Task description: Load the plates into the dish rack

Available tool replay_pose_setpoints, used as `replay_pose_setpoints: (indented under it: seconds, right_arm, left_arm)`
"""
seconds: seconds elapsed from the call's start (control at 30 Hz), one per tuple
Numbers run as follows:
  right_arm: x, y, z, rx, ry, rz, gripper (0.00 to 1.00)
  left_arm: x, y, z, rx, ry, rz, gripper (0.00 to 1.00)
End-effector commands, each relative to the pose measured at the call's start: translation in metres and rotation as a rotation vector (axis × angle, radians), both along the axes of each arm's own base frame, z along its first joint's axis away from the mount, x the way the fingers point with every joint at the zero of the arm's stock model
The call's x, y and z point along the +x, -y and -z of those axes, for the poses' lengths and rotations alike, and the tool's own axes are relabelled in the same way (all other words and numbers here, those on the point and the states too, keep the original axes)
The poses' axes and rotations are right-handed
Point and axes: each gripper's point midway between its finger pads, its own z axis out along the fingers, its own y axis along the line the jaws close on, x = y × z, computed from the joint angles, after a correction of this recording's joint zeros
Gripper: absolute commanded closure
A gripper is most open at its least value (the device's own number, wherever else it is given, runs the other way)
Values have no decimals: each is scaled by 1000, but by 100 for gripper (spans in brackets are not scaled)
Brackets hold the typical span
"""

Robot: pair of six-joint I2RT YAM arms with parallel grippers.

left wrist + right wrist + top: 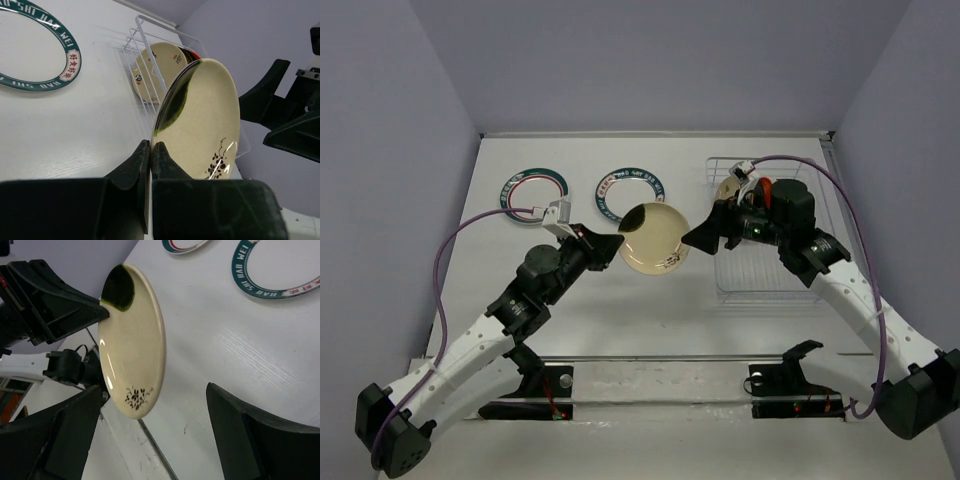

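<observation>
Left patterned plate (pixel 533 192): white with a green-and-red rim, lying flat near the far left corner of the table (pixel 570 310).
Right patterned plate (pixel 629 192): white with a lettered green rim, flat, beside the 1st toward the middle of the far edge; the 2 do not touch.
Left gripper (pixel 615 240): jaws closed on the rim of the cream plate at its dark green patch. It holds the plate clear of the table.
Cream plate (pixel 653 238): tilted partway, face turned upward, above the middle of the table between the 2 grippers. A small dark floral motif marks the glossy face near the lower rim.
Right gripper (pixel 703 228): jaws spread wide and holding nothing. They sit just beside the free edge of the cream plate, with no contact visible.
Dish rack (pixel 770 270): white wire, at the far right corner of the table. 1 racked cream plate (pixel 159 62) stands between the tines at the far end, with a darker plate (pixel 189 52) behind it. Any further plates cannot be told.
Step in hand: judged to be a handover of the cream plate from the left arm to the right arm.
Next move: the right jaws need to straddle the free rim and close firmly before the left jaws release. The glossy rim may slip.
</observation>
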Motion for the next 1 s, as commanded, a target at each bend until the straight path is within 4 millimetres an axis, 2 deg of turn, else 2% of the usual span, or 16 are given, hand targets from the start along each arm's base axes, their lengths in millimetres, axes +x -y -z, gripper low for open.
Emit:
replay_pose_setpoints:
  seconds: [0.0, 0.13, 0.17, 0.2, 0.23, 0.27, 0.33, 0.37, 0.43, 0.47, 0.53, 0.57, 0.63, 0.67, 0.77, 0.97]
  right_arm:
    - [-12, -24, -22, 103, 32, -134, 14]
    - [3, -32, -2, 83, -29, -109, 37]
    - [10, -31, 0, 75, -32, -74, 68]
    - [13, -30, 0, 75, -32, -49, 85]
    - [18, -27, -2, 76, -20, -17, 93]
    - [25, -21, -9, 75, 11, 47, 93]
    - [31, -14, -18, 75, 41, 108, 93]
    - [41, -1, -25, 55, 73, 206, 93]
    - [58, 27, -37, -11, 113, 363, 93]
    - [76, 60, -45, -49, 148, 540, 93]
    - [91, 102, -56, -108, 182, 731, 93]
    - [97, 134, -65, -160, 203, 881, 93]
    - [99, 172, -89, -214, 261, 1028, 93]
    - [99, 206, -96, -277, 281, 1197, 93]
    - [100, 261, -103, -485, 306, 1444, 93]
    - [114, 289, -73, -676, 265, 1539, 93]
  left_arm:
    - [-10, 16, -33, -53, 101, 105, 94]
    - [-17, 23, -51, -84, 159, 160, 94]
    - [-18, 23, -56, -88, 174, 167, 94]
    - [-19, 23, -60, -88, 185, 171, 91]
    - [-20, 22, -62, -82, 193, 172, 81]
    - [-20, 22, -66, -78, 200, 172, 63]
    - [-20, 19, -64, -47, 202, 164, 48]
    - [-17, 14, -67, -38, 203, 132, 33]
    - [-15, 4, -58, 16, 168, 89, 25]
    - [-7, -7, -60, 33, 159, 15, 21]
    - [-5, -19, -55, 72, 134, -34, 18]
    - [-8, -24, -48, 104, 116, -42, 17]
    - [-13, -28, -42, 131, 103, -32, 17]
    - [-16, -27, -40, 143, 105, -13, 17]
    - [-23, -35, -19, 211, 59, -11, 16]
    - [-33, -42, -24, 160, 80, -13, 16]
